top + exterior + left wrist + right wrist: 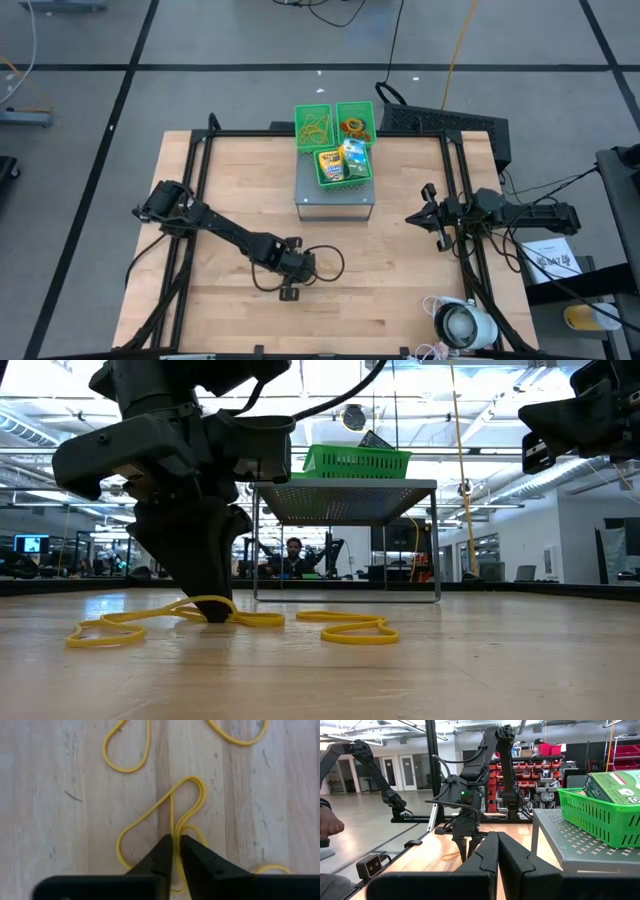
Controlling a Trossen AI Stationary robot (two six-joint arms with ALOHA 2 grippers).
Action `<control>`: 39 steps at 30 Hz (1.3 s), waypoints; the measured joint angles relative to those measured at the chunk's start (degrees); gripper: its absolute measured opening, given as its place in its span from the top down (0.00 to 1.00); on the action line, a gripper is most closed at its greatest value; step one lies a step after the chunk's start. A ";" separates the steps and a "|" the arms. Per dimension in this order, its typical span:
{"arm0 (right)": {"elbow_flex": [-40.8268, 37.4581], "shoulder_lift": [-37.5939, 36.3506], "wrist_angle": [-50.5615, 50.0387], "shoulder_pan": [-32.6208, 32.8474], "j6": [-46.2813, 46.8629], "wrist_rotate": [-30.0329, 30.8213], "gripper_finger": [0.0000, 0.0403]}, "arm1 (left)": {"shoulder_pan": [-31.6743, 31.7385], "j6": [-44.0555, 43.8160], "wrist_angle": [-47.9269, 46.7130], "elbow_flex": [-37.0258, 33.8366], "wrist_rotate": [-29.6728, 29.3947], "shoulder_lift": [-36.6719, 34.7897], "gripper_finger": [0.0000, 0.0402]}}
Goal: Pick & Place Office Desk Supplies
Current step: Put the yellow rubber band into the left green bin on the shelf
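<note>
Left pincer [175, 851] pinches yellow rubber bands [186, 800] mid-table; right pincer [497, 851], pressed together, hangs at the table's right edge.

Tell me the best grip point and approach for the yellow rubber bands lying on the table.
Come straight down and pinch where strands bunch: the rubber bands lie flat on the wood, so no side offers an edge. The left gripper does this, fingers closed on a doubled strand beside a narrow loop. The right gripper waits apart.
</note>
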 joint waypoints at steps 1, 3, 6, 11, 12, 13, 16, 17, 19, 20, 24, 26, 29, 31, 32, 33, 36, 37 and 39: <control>0.00 0.00 0.00 -0.01 0.00 0.00 1.00 | 0.00 0.00 0.13 0.00 0.01 0.00 0.84; 0.00 -0.02 0.00 -0.02 0.00 0.00 1.00 | -0.04 0.00 0.52 0.00 -0.65 0.02 0.77; 0.00 0.00 0.00 0.00 0.00 0.00 1.00 | -0.37 -0.28 1.18 -0.04 -0.83 0.04 0.66; 0.00 0.00 -0.02 0.00 0.00 0.00 1.00 | -0.38 -1.03 0.65 0.00 0.88 0.01 0.53; 0.00 0.00 0.00 0.00 0.00 0.00 1.00 | -0.35 -0.80 -0.17 -0.01 1.74 -0.27 0.51; 0.00 0.00 -0.01 -0.01 0.00 0.00 1.00 | -0.25 -0.23 -1.48 -0.06 2.75 -0.86 0.49; 0.00 -0.01 -0.01 -0.01 0.00 0.00 1.00 | -0.08 -2.27 -4.40 -0.27 2.90 -2.96 0.47; 0.00 -0.01 0.00 -0.01 0.00 0.00 1.00 | -0.11 -3.05 -5.85 -0.37 2.12 -4.31 0.47; 0.00 0.00 0.00 -0.02 0.00 0.00 1.00 | -0.40 -4.32 -7.16 -0.30 -0.70 -7.04 0.47; 0.00 0.00 -0.02 0.00 0.00 0.00 1.00 | -0.78 -5.48 -8.11 -0.12 -2.11 -8.04 0.47; 0.00 -0.01 0.01 -0.02 0.00 0.00 1.00 | -3.03 -10.76 -13.16 -0.29 -4.27 -9.12 0.47; 0.00 -0.02 -0.02 -0.02 0.00 0.00 1.00 | -4.38 -11.06 -12.80 -0.37 -4.13 -8.72 0.47; 0.00 -0.01 -0.01 -0.02 0.00 0.00 1.00 | -6.06 -12.43 -12.05 -1.22 -4.16 -8.12 0.47; 0.00 -0.02 -0.01 -0.01 0.00 0.00 1.00 | -6.71 -14.08 -11.32 -2.03 -4.19 -7.65 0.47; 0.00 -0.01 0.00 -0.01 0.00 -0.02 1.00 | -6.80 -14.92 -10.36 -2.43 -4.29 -7.59 0.47; 0.00 0.00 0.01 -0.01 0.00 0.00 1.00 | -7.00 -15.51 -9.07 -2.69 -4.52 -7.54 0.47; 0.00 0.00 -0.01 -0.02 0.00 -0.02 1.00 | -7.37 -16.79 -5.56 -4.05 -4.81 -7.24 0.47; 0.00 0.00 0.05 0.00 0.00 0.00 1.00 | -7.42 -16.85 -4.41 -4.71 -4.80 -6.95 0.47; 0.00 -0.02 -0.02 0.00 0.00 0.00 1.00 | -7.56 -16.84 -2.50 -6.03 -4.79 -6.60 0.47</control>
